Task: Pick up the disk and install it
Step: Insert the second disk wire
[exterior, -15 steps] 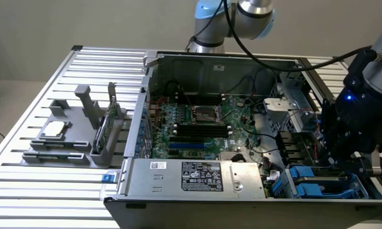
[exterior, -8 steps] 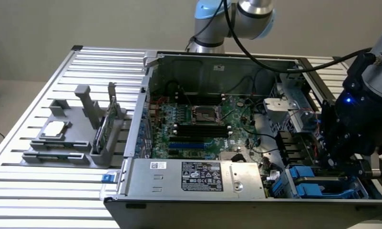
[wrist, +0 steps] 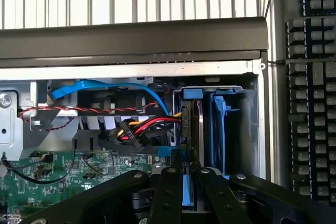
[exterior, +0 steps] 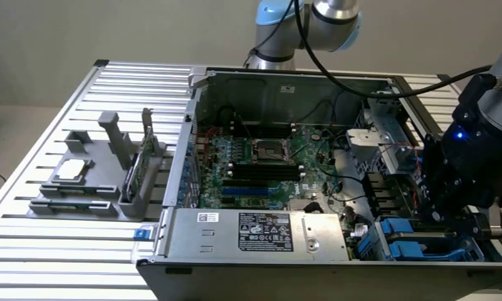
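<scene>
We recorded a black gripper (exterior: 451, 216) on the Universal Robots arm, lowered into the near corner of the open grey metal computer case (exterior: 284, 81) on the exterior view's right. In the wrist view the gripper (wrist: 188, 174) had its black fingers (wrist: 169, 192) drawn close and pinching the disk (wrist: 192, 129), a flat silver-grey metal hard drive framed by bright blue plastic rails. The disk stood on edge, partly down in the drive bay (wrist: 247, 124) at that corner of the case, just beside an upright blue plastic bracket (wrist: 218, 124) in the neighbouring slot.

We noted a bundle of red, yellow and black wires (wrist: 149, 127) running to a black plug that touched the side of the disk, and a flat blue cable (wrist: 105, 85) arching above it. A green motherboard (exterior: 263, 166) lay on the floor of the case, with a silver power supply box bearing a black label (exterior: 263, 232) along the near wall.

The case rested on a ribbed silver metal surface (exterior: 33, 244). On the exterior view's left of it we listed a grey plastic fixture (exterior: 83, 188) carrying a small square silver chip (exterior: 73, 168) and a thin green circuit card (exterior: 140, 166) standing upright. A black keyboard (wrist: 310, 77) lay beside the case in the wrist view.
</scene>
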